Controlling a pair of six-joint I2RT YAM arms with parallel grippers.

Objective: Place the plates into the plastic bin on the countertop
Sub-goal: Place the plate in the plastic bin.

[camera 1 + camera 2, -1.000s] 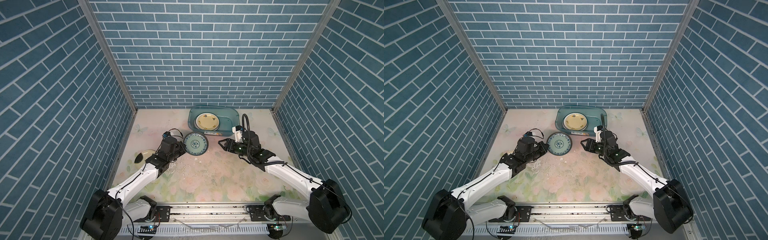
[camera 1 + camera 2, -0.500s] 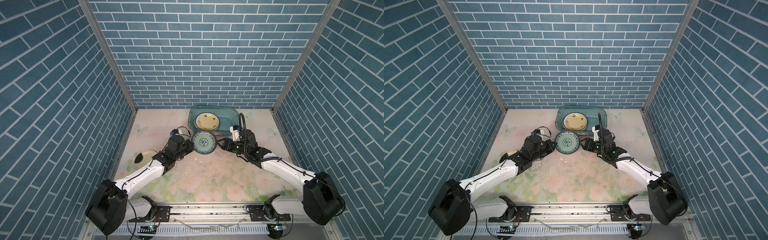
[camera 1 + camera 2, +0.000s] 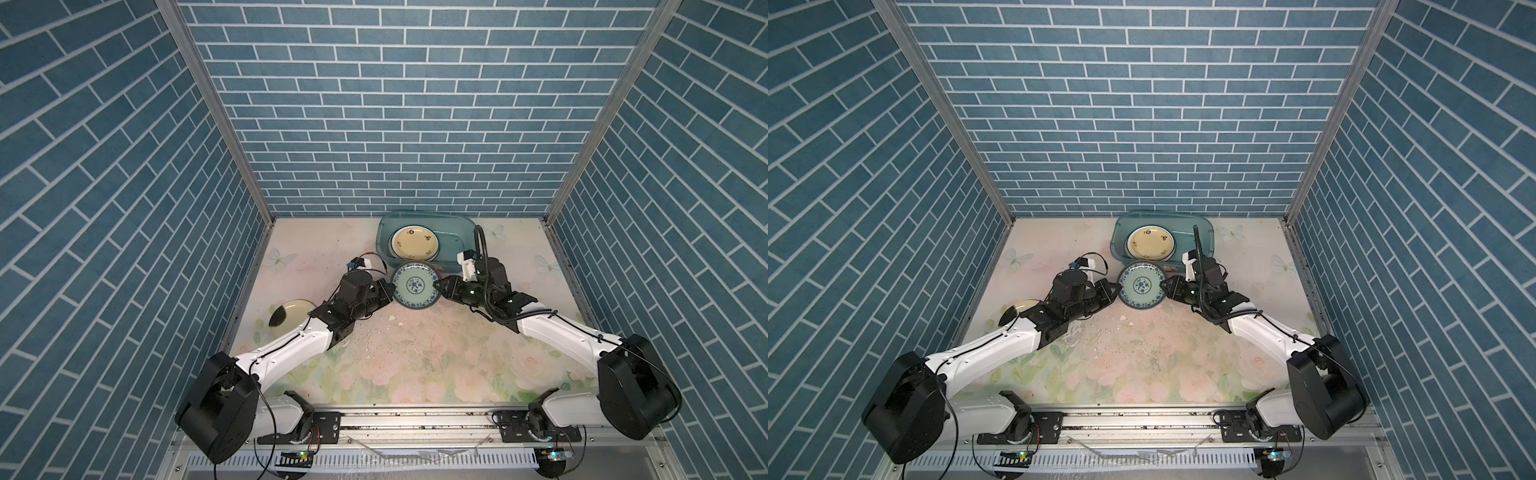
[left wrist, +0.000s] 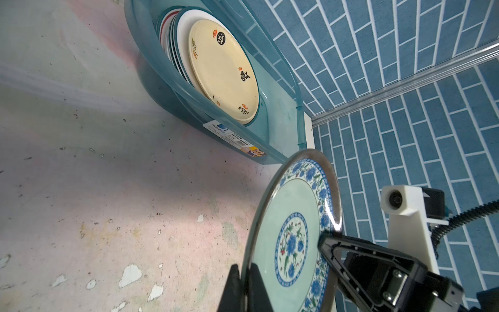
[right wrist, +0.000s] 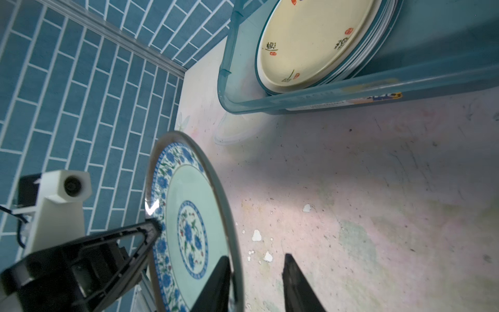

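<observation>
Worktop (image 3: 415,365) is carrying plastic bin (image 3: 467,226) near back wall, stacked plates (image 3: 415,243) lying inside; teal floral plate (image 3: 415,286) is hanging face-up just before bin's near long wall, between both arms; left hand (image 3: 388,291) is pinching its rim; right hand (image 3: 436,286) is straddling opposite rim, fingers spread, one touching plate's face; bin is lying straight beyond plate, right hand nearer; blotched plate (image 3: 297,309) is waiting beside left arm.

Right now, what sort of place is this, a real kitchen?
Probably a mock-kitchen test booth: brick-print walls box in a floral countertop, and two robot arms meet at a teal floral plate beside a plastic bin.
</observation>
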